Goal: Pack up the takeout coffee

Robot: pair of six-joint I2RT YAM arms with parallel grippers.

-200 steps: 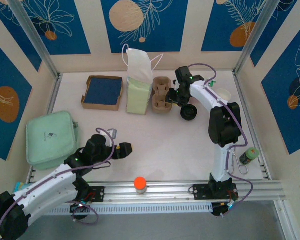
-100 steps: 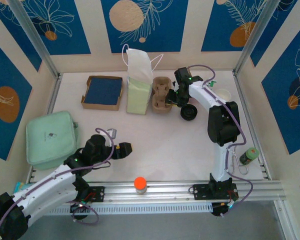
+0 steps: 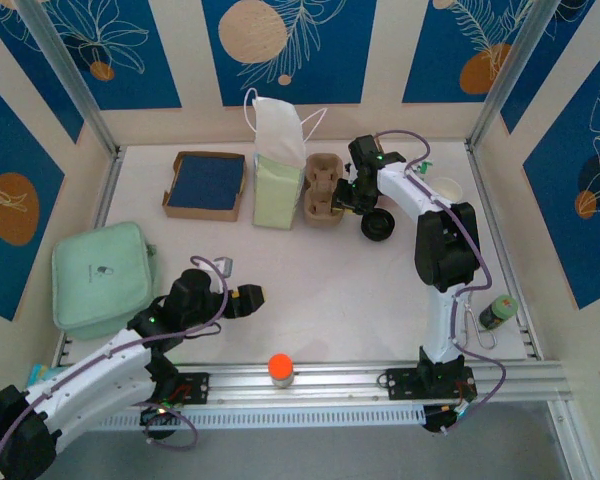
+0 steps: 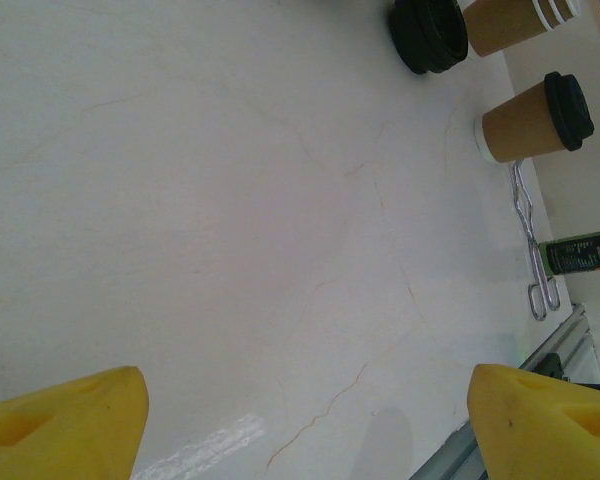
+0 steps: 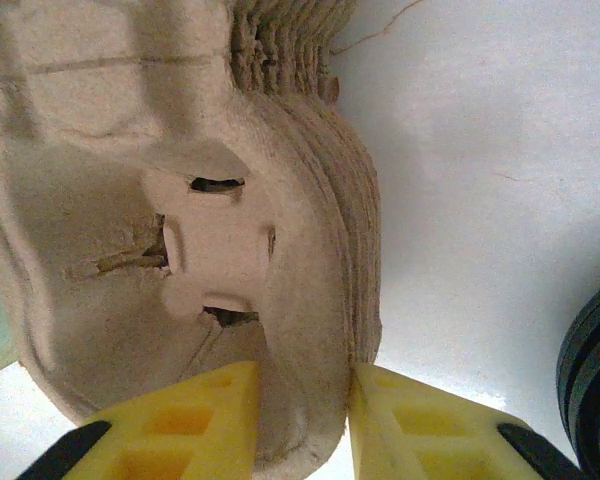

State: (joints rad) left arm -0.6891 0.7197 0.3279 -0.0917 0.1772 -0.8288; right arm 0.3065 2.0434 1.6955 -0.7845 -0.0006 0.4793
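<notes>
I count one stack of pulp cup carriers (image 3: 323,188) at the back, just beside one paper bag (image 3: 278,160). One lidded coffee cup, one stack of nested cups, one pile of black lids (image 4: 428,35). My right gripper (image 5: 302,405) is part open at the cup carriers' rim. My left gripper (image 4: 300,420) hangs wide apart over the bare white table (image 3: 330,290). The walls (image 3: 290,40) are cream with blue leaf-print panels.

Top external — fixed, high above the near edge, looking down and forward over the whole tabletop (image 3: 310,280). Left wrist: low, well back, raking over bare tabletop toward the black lid stack (image 4: 428,35) and a lidded cup (image 4: 535,120), far off. Right wrist: hard up against the pulp cup carrier (image 5: 180,220); lid stack at its right edge — shared by all three views.
</notes>
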